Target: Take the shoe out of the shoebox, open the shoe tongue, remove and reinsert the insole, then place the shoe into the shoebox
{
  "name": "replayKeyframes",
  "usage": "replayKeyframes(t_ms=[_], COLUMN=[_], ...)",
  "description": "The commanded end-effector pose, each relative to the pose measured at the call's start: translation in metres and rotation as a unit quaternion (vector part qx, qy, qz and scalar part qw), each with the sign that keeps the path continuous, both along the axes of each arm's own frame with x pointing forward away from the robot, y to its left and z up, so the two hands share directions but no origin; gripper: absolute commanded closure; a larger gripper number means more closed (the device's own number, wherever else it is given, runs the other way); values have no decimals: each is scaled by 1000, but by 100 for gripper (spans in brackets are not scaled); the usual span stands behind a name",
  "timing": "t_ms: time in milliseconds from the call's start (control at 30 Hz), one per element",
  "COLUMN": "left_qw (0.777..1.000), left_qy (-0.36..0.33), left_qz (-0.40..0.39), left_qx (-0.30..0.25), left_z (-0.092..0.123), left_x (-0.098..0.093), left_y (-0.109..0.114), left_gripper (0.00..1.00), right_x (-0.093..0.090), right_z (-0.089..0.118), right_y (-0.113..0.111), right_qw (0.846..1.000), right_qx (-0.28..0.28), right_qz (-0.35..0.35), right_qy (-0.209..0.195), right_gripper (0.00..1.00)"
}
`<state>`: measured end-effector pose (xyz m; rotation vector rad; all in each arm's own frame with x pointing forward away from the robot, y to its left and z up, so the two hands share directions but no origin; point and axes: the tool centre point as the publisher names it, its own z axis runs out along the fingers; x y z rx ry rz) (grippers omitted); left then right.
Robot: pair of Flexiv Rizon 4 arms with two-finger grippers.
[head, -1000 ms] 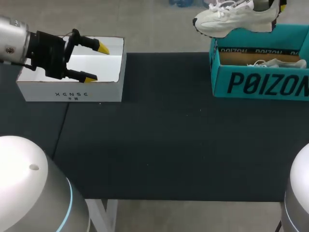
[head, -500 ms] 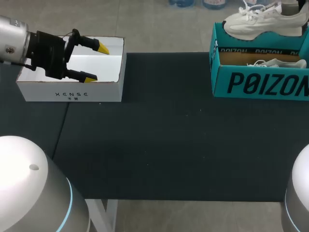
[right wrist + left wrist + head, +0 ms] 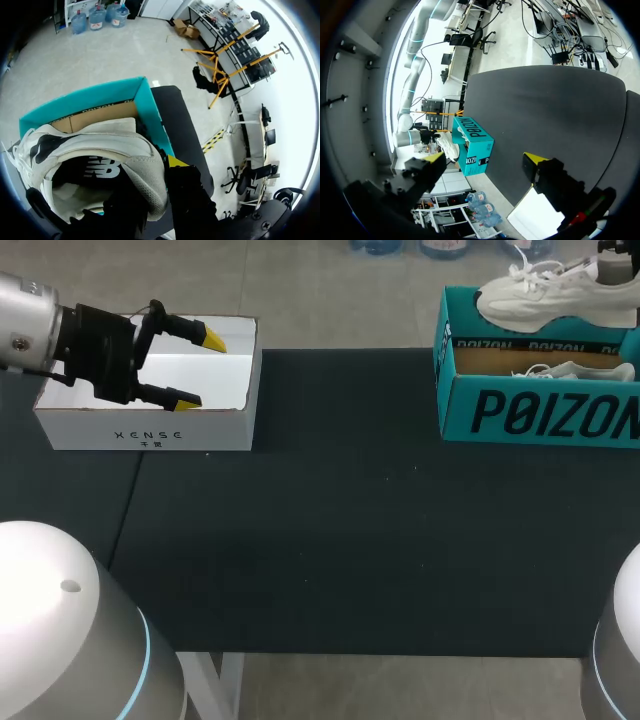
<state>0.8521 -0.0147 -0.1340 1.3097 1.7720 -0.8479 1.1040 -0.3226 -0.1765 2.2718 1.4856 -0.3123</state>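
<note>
The right end effector (image 3: 156, 175) grasps the shoe (image 3: 100, 145) by its heel, just above the shoebox (image 3: 90, 98) beneath it. Judged best: hold the sole level so the toe clears the wall.

A white open box (image 3: 150, 426) sits on the black table (image 3: 350, 540).

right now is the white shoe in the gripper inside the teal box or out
Out. The shoe hangs in the right gripper above the shoebox, its sole clear of the second shoe lying inside.
</note>
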Motion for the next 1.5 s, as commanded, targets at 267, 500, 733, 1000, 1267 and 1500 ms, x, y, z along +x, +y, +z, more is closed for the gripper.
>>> replayKeyframes(t_ms=[267, 500, 733, 1000, 1267, 1500], left_qw=[1000, 1000, 1000, 1000, 1000, 1000], left_qy=[0, 0, 0, 0, 0, 0], left_qz=[-1, -1, -1, -1, -1, -1], left_qx=[0, 0, 0, 0, 0, 0], left_z=[0, 0, 0, 0, 0, 0], left_x=[1, 1, 1, 1, 1, 1], left_y=[-1, -1, -1, -1, -1, -1], left_gripper=[0, 0, 0, 0, 0, 0], right_x=[12, 29, 44, 57, 69, 76], right_z=[-5, -26, -50, -87, -124, -149], right_y=[-5, -5, -3, -9, -10, -7], right_qw=[1000, 1000, 999, 1000, 1000, 999], right_qx=[8, 8, 5, 12, 9, 8], right_qz=[-4, -1, 8, 14, 25, 28], right_qy=[-9, -30, -35, -22, 4, 33], right_gripper=[100, 100, 100, 100, 100, 100])
